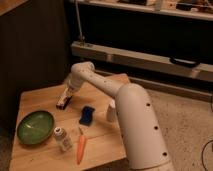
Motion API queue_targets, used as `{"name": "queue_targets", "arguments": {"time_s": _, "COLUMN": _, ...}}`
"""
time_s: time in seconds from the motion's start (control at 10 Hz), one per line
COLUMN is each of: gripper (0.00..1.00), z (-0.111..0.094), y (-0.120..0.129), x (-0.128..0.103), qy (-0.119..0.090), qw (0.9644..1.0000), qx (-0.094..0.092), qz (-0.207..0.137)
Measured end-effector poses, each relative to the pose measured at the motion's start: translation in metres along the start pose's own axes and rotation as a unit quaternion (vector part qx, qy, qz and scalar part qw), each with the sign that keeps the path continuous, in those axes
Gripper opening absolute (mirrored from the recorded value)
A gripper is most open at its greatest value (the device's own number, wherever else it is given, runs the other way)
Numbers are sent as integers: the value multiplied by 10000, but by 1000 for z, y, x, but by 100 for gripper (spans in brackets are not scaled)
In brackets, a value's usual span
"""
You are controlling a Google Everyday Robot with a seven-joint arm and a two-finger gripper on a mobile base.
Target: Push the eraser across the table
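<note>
eraser [63,103] lies on the wooden counter [42,97], in its far left part, with its long side angled away from the camera. the pincer [66,96] is down at the eraser's far end with its fingers together, touching it or just short of it; i cannot tell which. nearer on the counter sit a green bowl [35,127] at the left, a small bottle [62,138], a carrot [80,149], a blue block [87,115] and a white cup [111,112] beside the arm.

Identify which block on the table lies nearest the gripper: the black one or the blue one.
The eraser, black with a white strip: the gripper is right at its far end, while the blue block lies clearly apart from it.
</note>
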Motion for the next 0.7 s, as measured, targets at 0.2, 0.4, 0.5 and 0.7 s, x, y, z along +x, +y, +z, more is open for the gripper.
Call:
{"name": "queue_targets", "arguments": {"time_s": 0.2, "gripper": 2, "z": -22, "y": 0, "x": 5, "qy": 74, "qw": 9999, "qx": -126, "qz": 11}}
{"name": "queue_targets", "arguments": {"time_s": 0.4, "gripper": 2, "z": -39, "y": 5, "x": 3, "qy": 130, "qw": 9996, "qx": -226, "qz": 58}}
{"name": "queue_targets", "arguments": {"time_s": 0.5, "gripper": 2, "z": -44, "y": 9, "x": 0, "qy": 109, "qw": 9995, "qx": -258, "qz": 113}}
{"name": "queue_targets", "arguments": {"time_s": 0.7, "gripper": 2, "z": -32, "y": 11, "x": -7, "qy": 10, "qw": 9996, "qx": -218, "qz": 181}}
